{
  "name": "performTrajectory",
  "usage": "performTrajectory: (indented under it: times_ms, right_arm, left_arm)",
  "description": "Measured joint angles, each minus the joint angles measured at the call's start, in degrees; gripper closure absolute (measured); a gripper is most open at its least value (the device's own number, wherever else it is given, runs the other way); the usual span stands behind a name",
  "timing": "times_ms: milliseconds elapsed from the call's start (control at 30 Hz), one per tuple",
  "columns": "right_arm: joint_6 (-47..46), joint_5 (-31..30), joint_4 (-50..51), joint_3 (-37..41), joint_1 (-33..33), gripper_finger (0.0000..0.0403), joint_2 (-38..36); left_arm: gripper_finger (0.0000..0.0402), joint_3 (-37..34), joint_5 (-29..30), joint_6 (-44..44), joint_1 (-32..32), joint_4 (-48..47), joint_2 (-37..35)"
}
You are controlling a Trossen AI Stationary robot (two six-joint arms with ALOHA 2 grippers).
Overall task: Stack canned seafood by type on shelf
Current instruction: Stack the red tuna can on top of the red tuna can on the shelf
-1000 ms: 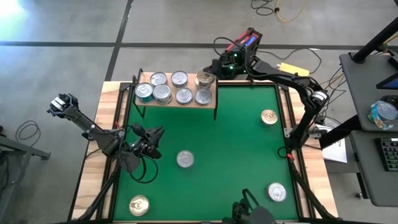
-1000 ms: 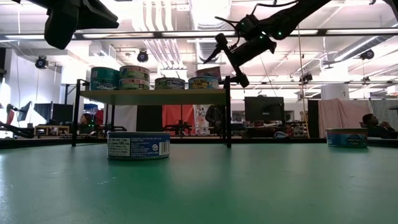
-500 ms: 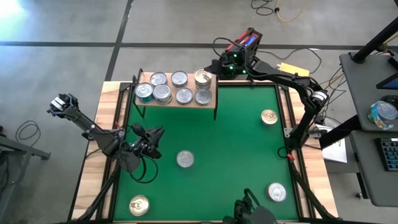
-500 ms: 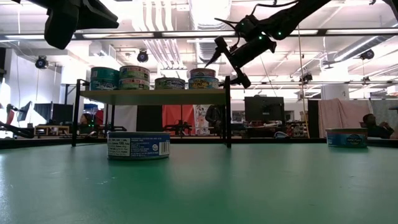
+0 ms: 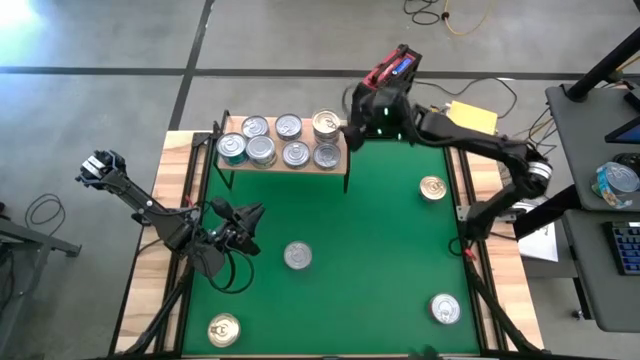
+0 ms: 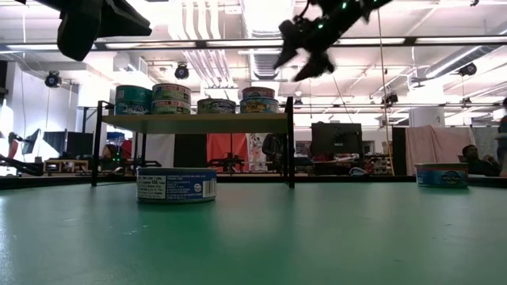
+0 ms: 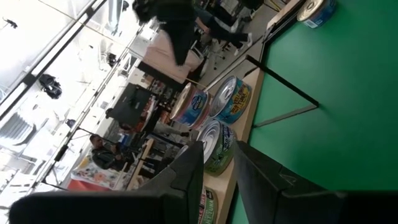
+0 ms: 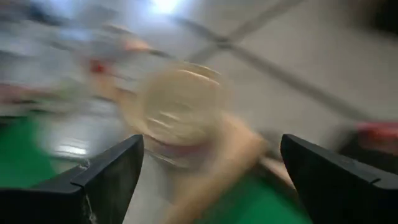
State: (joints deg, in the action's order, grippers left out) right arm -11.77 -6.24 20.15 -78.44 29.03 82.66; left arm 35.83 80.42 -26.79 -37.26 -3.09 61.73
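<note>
The shelf stands at the mat's far side on thin black legs and bears several cans. A gold-topped can sits on top of another can at the shelf's far right corner. My right gripper hangs open just right of that stack and higher than it, with nothing between its fingers. My left gripper hovers level over the mat's left side, pointing toward the shelf, its fingers a narrow gap apart and empty. A silver-topped can rests on the mat's middle.
More cans lie on the green mat: a gold-topped one at the right, a silver-topped one at the near right, a gold-topped one at the near left. Cables and a yellow pad lie beyond the far right corner.
The gold-topped can has come to rest on the can at the shelf's far right corner. My right gripper has drawn away from it, rising and going toward the table's right edge while rolling about its own line. My left gripper has kept still.
</note>
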Motion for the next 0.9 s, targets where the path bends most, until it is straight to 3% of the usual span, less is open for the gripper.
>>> performTrajectory:
  times_ms: [167, 267, 433, 900]
  right_arm:
    - [-4.54, -37.48, 10.16, 3.96, -14.68, 0.0035, -5.41]
    - [-8.39, -47.32, 11.85, 8.11, -23.66, 0.0035, -6.88]
    - [-8.88, -48.36, 11.5, 14.31, -32.27, 0.0035, -8.03]
    - [-10.36, -46.33, 10.97, 24.66, -40.34, 0.0035, -8.05]
  left_arm:
    - [0.0326, 0.0, -0.04, 1.41, 0.01, 0.01, 0.01]
    - [0.0326, 0.0, -0.15, 2.07, 0.01, 0.02, 0.07]
    - [0.0326, 0.0, -0.15, 2.36, 0.0, 0.13, 0.92]
    - [0.0326, 0.0, -0.11, 2.34, 0.0, 0.48, 2.17]
